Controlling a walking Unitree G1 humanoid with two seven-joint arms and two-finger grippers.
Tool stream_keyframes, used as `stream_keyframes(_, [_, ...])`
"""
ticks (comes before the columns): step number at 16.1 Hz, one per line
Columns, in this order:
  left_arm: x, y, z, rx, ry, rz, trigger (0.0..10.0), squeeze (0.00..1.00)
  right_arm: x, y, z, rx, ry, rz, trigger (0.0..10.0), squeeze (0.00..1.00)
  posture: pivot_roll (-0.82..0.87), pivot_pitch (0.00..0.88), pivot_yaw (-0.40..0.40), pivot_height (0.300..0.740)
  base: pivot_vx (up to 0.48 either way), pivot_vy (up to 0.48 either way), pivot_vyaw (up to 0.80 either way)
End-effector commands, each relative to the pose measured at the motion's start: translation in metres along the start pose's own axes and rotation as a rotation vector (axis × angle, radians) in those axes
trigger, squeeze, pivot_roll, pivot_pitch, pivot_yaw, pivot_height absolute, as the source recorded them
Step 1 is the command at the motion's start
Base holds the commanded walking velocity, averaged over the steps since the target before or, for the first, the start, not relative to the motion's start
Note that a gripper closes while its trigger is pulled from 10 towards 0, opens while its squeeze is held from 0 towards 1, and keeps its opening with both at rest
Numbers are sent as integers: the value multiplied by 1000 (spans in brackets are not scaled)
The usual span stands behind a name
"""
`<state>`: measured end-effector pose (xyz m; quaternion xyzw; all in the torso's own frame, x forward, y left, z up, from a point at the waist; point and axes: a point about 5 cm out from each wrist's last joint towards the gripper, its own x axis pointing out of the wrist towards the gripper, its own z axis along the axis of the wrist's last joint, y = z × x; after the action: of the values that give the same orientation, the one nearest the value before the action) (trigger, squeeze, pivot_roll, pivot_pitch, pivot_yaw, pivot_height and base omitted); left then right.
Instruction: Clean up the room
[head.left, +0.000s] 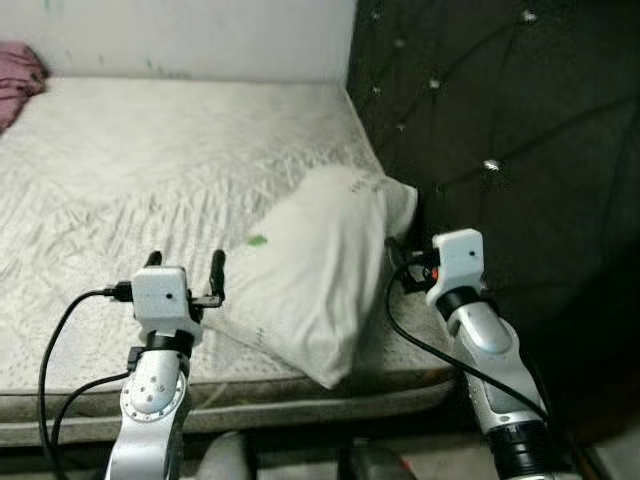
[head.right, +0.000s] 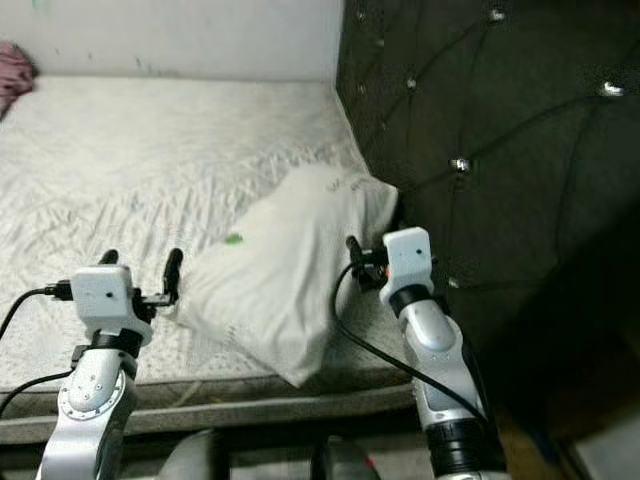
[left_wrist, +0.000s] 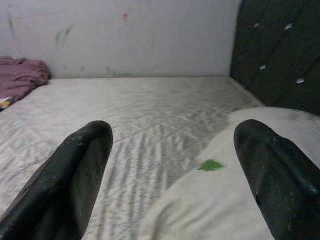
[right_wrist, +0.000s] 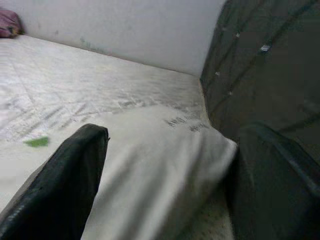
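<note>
You had both hands apart, left hand (head.left: 185, 265) and right hand (head.right: 352, 252) flanking the pillow (head.left: 310, 270) on the bed (head.left: 150, 160), so closing in for the lift looked next.

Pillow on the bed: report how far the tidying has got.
Done: nothing visibly finished. The pillow lies askew at the mattress edge near the headboard. In hand: the left gripper and right gripper, both open, flank the pillow without gripping it. Left: grasping and straightening it; pink cloth sits at the far corner.
</note>
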<state>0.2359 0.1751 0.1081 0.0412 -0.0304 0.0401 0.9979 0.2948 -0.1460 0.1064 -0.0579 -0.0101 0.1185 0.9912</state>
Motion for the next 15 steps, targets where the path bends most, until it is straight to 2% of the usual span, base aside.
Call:
stream_keyframes(1, [1, 2, 1, 12, 4, 2, 10000, 0, 3, 6, 5, -21, -23, 35, 10000, 0, -42, 29, -68, 676, 0, 0, 0])
stream_keyframes(7, [1, 2, 1, 14, 4, 7, 10000, 0, 5, 6, 4, -19, -19, 38, 10000, 0, -26, 26, -81, 676, 0, 0, 725])
stream_keyframes(13, [3, 7, 2, 16, 9, 33, 10000, 0, 9, 7, 5, 13, -20, 34, 10000, 0, -23, 42, -69, 676, 0, 0, 0])
stream_keyframes(15, [2, 4, 2, 30, 10, 19, 10000, 0, 9, 8, 5, 21, -23, 42, 10000, 0, -22, 44, -66, 656, 0, 0, 0])
